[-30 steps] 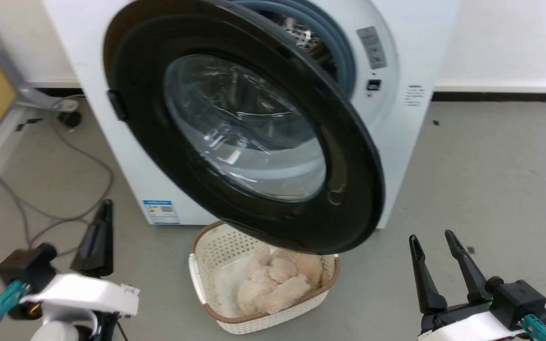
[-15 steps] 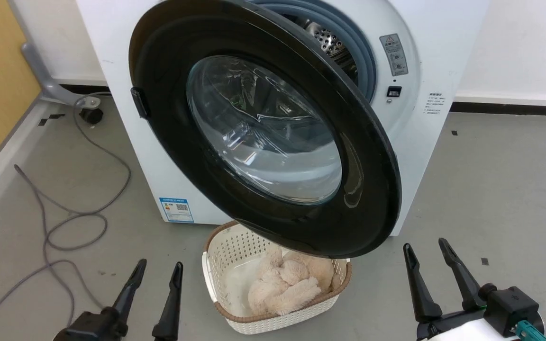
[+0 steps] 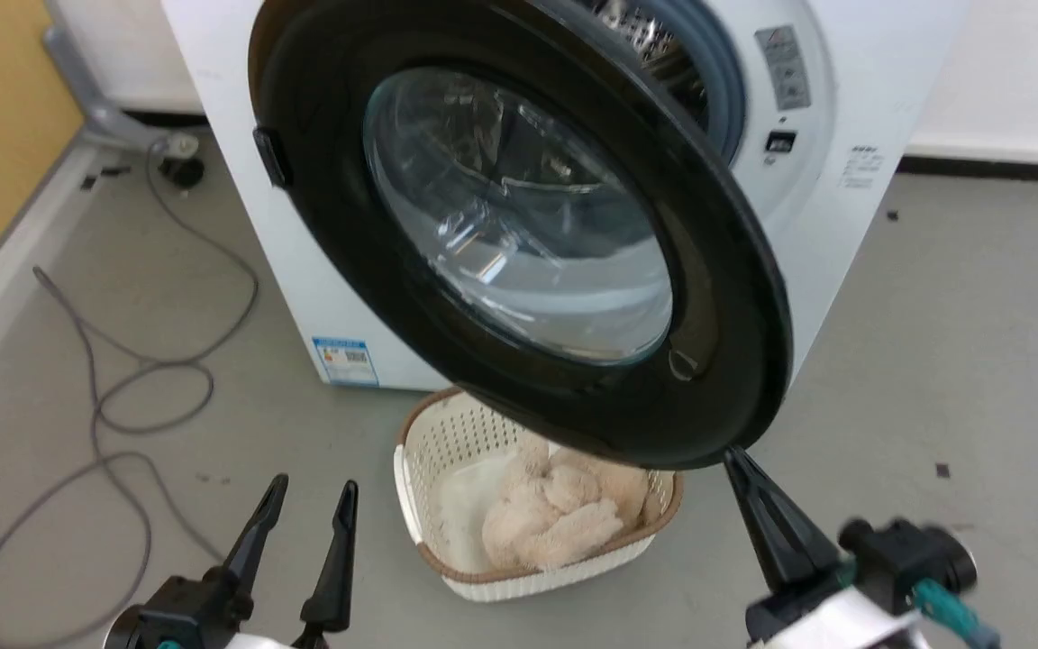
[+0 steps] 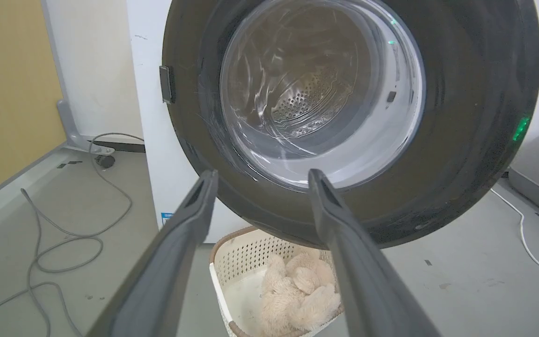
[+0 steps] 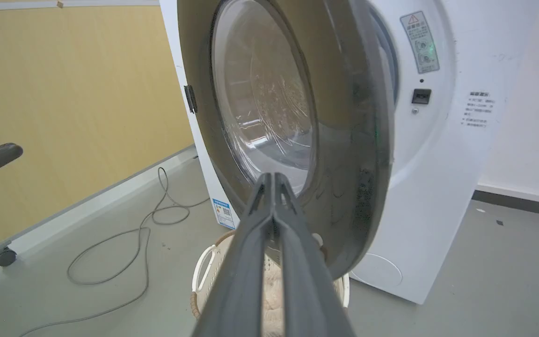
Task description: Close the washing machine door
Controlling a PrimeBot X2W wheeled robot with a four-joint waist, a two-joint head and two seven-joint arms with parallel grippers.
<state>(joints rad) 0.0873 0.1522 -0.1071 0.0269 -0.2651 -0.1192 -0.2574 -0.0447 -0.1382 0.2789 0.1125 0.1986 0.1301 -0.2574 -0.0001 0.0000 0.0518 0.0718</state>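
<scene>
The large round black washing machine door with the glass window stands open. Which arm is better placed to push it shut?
Right, probably. The right gripper, shut, sits close to the free edge of the black door; the open left gripper is nearer the hinged side, where a push would turn it less.

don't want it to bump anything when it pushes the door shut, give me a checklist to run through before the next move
1. Door latched: not ok, it stands swung out from the washing machine.
2. Drum opening free of laundry: ok, none shows through the door's glass.
3. Basket out of the door's swing: cannot tell; it sits on the floor under the door's lower edge.
4. Right gripper ready to push: ok, jaws shut, empty, tip near the door's lower rim.
5. Left gripper out of the way: ok, jaws open, empty, apart from the door.
</scene>
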